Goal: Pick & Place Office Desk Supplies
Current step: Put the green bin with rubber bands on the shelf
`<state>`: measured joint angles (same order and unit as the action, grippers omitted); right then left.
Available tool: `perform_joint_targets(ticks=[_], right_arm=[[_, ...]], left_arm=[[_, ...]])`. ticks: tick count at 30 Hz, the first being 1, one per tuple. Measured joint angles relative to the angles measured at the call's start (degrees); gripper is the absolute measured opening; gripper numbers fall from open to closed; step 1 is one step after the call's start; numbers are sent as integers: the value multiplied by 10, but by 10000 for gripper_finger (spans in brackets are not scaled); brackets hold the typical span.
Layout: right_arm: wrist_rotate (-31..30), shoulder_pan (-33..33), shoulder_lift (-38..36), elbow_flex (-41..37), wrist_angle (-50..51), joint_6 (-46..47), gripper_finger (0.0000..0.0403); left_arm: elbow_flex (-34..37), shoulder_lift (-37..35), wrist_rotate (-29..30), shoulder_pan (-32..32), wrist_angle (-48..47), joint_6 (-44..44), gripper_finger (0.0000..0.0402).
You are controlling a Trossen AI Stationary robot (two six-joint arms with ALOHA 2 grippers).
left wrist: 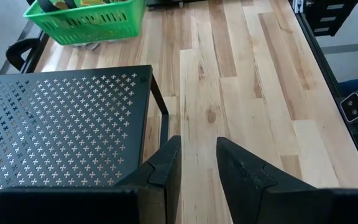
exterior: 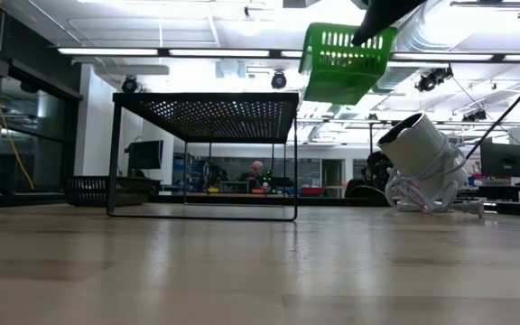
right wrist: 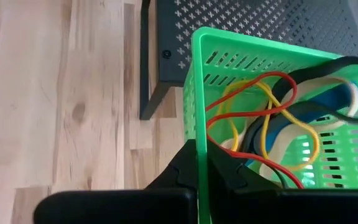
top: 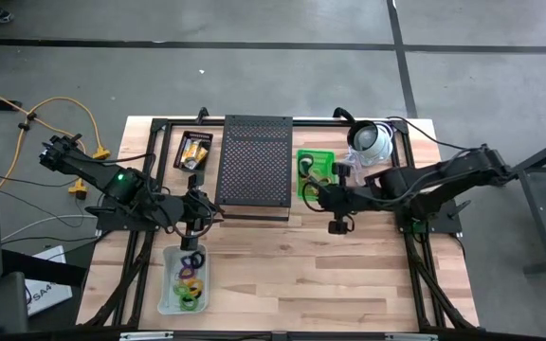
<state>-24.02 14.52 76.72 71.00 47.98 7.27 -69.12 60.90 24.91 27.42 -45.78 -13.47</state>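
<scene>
Where the right gripper [right wrist: 202,163] pinches the rim of the green basket [right wrist: 278,118], we list the basket as raised off the table [top: 368,275], right of the black mesh stand [top: 254,166] and near the white dome device [top: 371,142].

Contents: red and yellow rubber bands [right wrist: 253,112], with thicker blue, white and black loops beneath. We judge them light, limp and springy, apt to tangle or slide if the basket tips. The basket itself looks light and stiff but thin-walled; its rim serves as the sound hold.

Near left: a clear tray [top: 171,284] of coloured loops [top: 191,275]. Far left: a dark tray [top: 195,150] of yellow packets.

The left gripper [left wrist: 197,163] hovers beside the stand, fingers parted, holding nothing.

Hidden: the basket's floor, the count of bands, and both trays' contents in detail.
</scene>
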Motion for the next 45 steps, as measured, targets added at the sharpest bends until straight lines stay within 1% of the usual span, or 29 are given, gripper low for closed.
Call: perform_joint_targets(ticks=[4, 11, 18, 21, 26, 30, 35, 39, 45], right_arm=[[4, 0, 6, 7, 4, 0, 4], [4, -1, 8, 8, -21, 0, 4], [8, -10, 46, 12, -59, -37, 4], [20, -22, 71, 40, -58, -50, 4], [24, -41, 127, 117, -37, -74, 4], [25, -53, 177, 180, -14, -73, 4], [25, -63, 228, 236, -6, -62, 4], [25, -63, 250, 260, 2, -32, 4], [34, -63, 257, 261, 1, -23, 4]], left_arm=[[0, 0, 0, 0, 0, 0, 96], [0, 0, 0, 0, 0, 0, 96], [0, 0, 0, 0, 0, 0, 96], [0, 0, 0, 0, 0, 0, 96], [0, 0, 0, 0, 0, 0, 96], [0, 0, 0, 0, 0, 0, 96], [0, 0, 0, 0, 0, 0, 96], [0, 0, 0, 0, 0, 0, 96], [0, 0, 0, 0, 0, 0, 96]])
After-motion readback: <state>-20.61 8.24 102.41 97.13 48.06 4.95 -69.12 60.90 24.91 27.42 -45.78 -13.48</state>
